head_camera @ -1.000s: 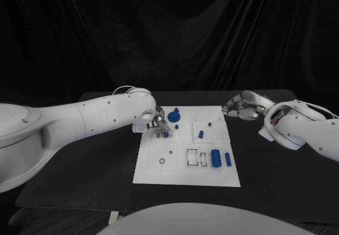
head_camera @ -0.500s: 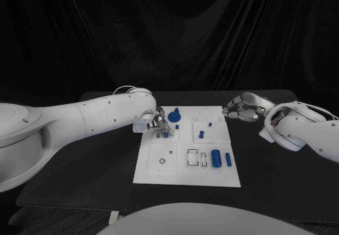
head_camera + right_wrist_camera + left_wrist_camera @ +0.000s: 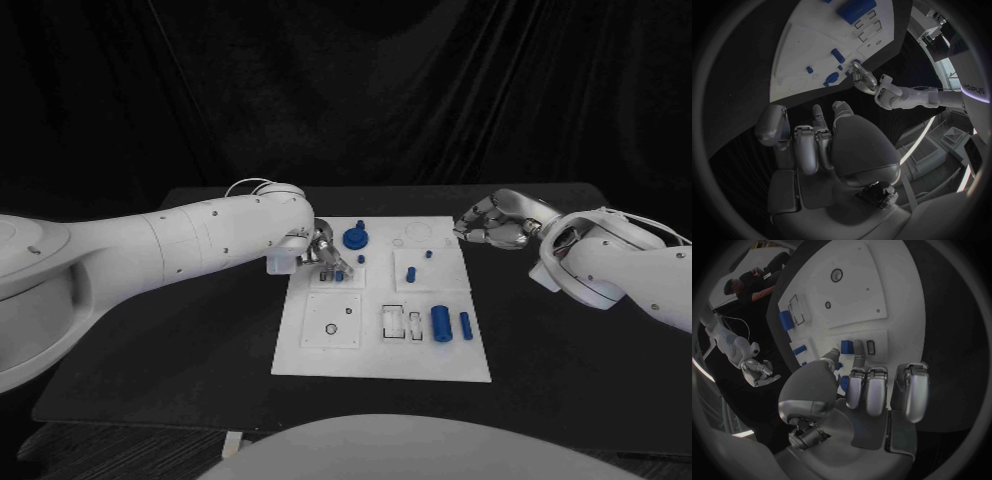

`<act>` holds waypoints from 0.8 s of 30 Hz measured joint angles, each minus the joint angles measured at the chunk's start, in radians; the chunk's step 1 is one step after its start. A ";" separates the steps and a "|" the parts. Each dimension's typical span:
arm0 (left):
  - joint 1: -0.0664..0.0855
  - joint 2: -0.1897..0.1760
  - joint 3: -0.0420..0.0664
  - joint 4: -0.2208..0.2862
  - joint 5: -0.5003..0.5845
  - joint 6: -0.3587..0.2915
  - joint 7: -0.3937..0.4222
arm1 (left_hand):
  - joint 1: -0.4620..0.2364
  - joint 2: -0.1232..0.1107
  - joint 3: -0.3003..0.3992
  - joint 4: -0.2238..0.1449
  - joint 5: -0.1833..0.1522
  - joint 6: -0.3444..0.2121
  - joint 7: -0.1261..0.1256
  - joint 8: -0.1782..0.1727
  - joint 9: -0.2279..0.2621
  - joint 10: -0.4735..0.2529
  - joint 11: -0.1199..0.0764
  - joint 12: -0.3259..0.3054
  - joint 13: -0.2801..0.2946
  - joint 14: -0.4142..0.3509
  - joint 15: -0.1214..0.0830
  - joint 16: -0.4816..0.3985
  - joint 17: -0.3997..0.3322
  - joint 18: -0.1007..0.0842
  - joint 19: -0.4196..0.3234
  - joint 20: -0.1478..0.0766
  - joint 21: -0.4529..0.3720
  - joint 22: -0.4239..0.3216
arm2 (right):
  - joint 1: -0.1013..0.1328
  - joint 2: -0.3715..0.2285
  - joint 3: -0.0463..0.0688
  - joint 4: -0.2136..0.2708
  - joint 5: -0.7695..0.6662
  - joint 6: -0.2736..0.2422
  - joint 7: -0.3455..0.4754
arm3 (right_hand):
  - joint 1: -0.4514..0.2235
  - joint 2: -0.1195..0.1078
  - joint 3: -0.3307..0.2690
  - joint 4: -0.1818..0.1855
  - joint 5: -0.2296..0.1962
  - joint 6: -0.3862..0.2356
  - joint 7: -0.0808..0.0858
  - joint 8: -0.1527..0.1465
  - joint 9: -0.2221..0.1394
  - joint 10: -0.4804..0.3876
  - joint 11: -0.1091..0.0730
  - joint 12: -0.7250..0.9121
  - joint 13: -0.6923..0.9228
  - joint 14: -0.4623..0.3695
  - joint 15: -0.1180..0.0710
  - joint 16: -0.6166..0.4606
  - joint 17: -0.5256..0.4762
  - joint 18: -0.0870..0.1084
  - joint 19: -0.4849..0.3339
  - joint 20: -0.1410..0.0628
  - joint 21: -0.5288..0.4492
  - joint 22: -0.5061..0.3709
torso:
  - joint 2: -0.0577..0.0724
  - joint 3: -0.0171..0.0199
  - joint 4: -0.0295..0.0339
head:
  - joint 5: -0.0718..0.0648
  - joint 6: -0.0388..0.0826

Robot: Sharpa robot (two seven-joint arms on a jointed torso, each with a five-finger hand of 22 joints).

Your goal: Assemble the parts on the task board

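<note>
Surface: black table under dark drapes, with the flat white rectangular task board lying between the two hands.
Left hand: the silver left hand reaches over the board's far-left block; thumb and one finger come together on a small blue peg, so I judge it pinched, the other fingers held straight beside it.
Right hand: the silver right hand hovers off the board's far right edge, fingers curled in, nothing seen in them.
Peg: at the left fingertips, just over the board; long axis seems near upright, though the tips hide much of it.
Other parts: a thick blue cylinder and a slimmer blue pin lie flat, well apart from both hands, long axes running toward the robot.
Doing it well: probably keep the peg plumb over its hole, lower slowly, and release only once seated.
</note>
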 measured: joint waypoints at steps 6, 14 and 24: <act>-0.004 -0.033 -0.002 0.065 -0.047 -0.060 0.000 | -0.004 -0.003 -0.030 0.023 0.000 -0.004 -0.004 0.018 0.037 0.000 0.000 0.000 0.000 0.000 0.000 0.000 0.000 0.000 0.000 0.000 0.006 0.000 | -0.001 -0.002 0.000 0.000 0.000 0.000 0.000 | -0.003 -0.003 0.000 0.000 0.000 0.000 0.000 0.000 -0.001 0.000 0.000 -0.002 0.000 0.000 0.000 0.000 0.000 0.000 -0.004 0.004 0.000 0.001 | 0.000 0.0000 0.0000 | 0.001 0.000; -0.004 -0.070 -0.002 0.122 -0.131 -0.138 0.003 | -0.012 -0.002 -0.051 0.044 0.000 -0.011 -0.011 0.018 0.053 0.000 0.000 0.000 0.000 0.000 0.000 0.000 0.000 0.000 0.000 0.000 0.006 0.000 | -0.003 -0.003 0.000 -0.001 0.000 0.001 0.000 | -0.003 -0.003 0.000 0.000 0.000 0.000 0.000 0.000 -0.001 0.000 0.000 -0.002 0.000 0.000 0.000 0.000 0.000 0.000 -0.004 0.004 0.000 0.001 | -0.001 0.0000 0.0000 | 0.002 0.000; -0.004 -0.096 -0.003 0.159 -0.179 -0.175 0.008 | 0.010 0.016 -0.055 0.040 0.000 -0.033 -0.004 0.009 0.050 0.000 0.000 0.000 0.000 0.000 0.000 0.000 0.000 0.000 0.000 0.000 -0.008 0.000 | -0.004 -0.001 0.000 -0.006 0.000 0.003 0.000 | -0.003 -0.003 0.000 0.000 0.000 0.000 0.000 0.000 -0.001 0.000 0.000 -0.002 0.000 0.000 0.000 0.000 0.000 0.000 -0.004 0.004 -0.006 0.001 | -0.002 0.0002 0.0000 | 0.006 0.000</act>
